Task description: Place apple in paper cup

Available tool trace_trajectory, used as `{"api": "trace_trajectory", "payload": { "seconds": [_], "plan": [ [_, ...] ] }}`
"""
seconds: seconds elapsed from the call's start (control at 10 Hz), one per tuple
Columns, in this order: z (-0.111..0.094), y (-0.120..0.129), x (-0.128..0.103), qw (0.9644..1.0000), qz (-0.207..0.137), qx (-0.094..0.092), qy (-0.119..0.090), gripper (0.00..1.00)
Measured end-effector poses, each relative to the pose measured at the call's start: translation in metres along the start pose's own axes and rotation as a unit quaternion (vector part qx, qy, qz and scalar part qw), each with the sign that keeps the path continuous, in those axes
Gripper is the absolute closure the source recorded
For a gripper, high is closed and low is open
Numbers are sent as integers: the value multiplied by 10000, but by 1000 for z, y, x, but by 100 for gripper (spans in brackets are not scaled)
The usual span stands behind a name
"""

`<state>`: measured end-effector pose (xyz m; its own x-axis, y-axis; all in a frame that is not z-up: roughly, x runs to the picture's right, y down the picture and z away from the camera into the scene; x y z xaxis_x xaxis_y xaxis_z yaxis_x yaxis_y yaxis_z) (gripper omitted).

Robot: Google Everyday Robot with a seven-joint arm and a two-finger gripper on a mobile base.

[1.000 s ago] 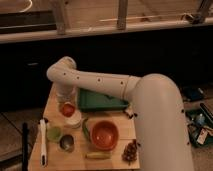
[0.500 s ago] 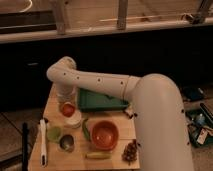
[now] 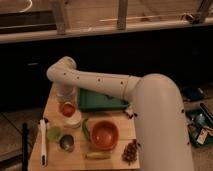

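1. Gripper hangs straight down from the white arm at the left side of the wooden table, in the same spot as half a second and a full second ago.
2. Fingers stay clamped on the apple, which shows as a small red-orange ball just under the wrist.
3. Apple sits directly over the paper cup, at or just inside its white rim; whether it touches the cup's floor cannot be told.
4. Position of the apple against the cup matches the earlier frames, with no visible drop or lift.
5. Paper cup stands near the table's left edge, in front of the green tray and left of the orange-red bowl.
6. Light-green cup and grey metal cup stand in front of the paper cup, close together, unmoved.
7. White utensil lies lengthwise along the left edge, as before.
8. Yellow-green item lies at the front edge, with a dark reddish cluster to its right; neither has shifted.
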<state>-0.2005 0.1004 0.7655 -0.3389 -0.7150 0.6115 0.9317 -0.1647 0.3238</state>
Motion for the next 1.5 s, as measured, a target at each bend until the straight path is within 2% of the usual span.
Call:
{"api": "trace_trajectory", "payload": {
  "seconds": [1.4, 1.5],
  "plan": [
    [0, 1, -1, 10000, -48, -8, -10, 57],
    [0, 1, -1, 10000, -53, -6, -12, 54]
  ]
}}
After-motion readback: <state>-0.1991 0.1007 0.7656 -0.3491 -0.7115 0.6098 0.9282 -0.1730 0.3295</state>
